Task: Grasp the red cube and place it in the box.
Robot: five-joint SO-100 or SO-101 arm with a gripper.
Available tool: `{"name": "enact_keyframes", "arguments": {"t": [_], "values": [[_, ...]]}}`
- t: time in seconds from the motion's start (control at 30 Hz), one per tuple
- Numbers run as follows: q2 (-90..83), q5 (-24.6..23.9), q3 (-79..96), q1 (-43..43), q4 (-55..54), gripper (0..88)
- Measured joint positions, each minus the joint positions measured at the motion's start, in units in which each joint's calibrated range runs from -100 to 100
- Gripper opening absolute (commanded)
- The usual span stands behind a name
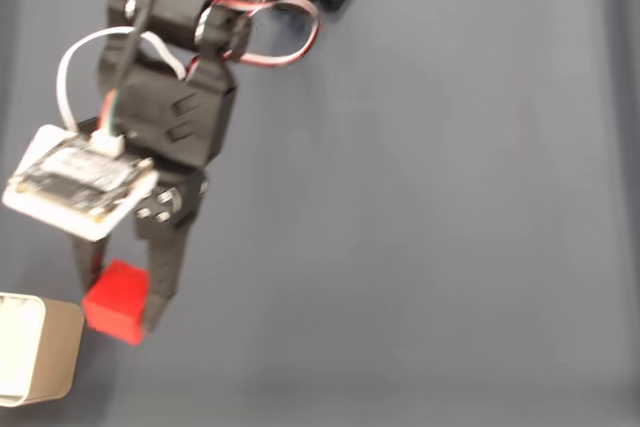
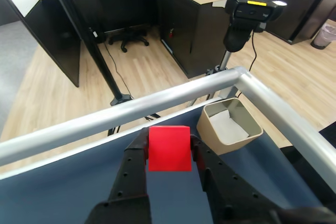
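Note:
My gripper (image 1: 120,309) is shut on the red cube (image 1: 115,302), with one black finger on each side of it. In the fixed view the cube sits at the lower left, just right of the beige box (image 1: 60,347), which is partly cut off by the frame's edge. In the wrist view the red cube (image 2: 169,148) sits between the fingers of the gripper (image 2: 168,141), and the box (image 2: 211,134) stands open to the right of it near the table corner, its white inside empty. I cannot tell whether the cube touches the table.
The dark blue-grey table surface (image 1: 420,247) stretches open to the right of the arm. A silver metal rail (image 2: 157,103) borders the table edge and corner. Beyond it a webcam on a stand (image 2: 247,14) looks over the table.

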Motion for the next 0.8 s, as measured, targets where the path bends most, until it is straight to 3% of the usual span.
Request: {"name": "enact_keyframes", "arguments": {"t": [0.8], "values": [[25.88,-0.39,-27.85,6.75,0.0,0.0]]}}
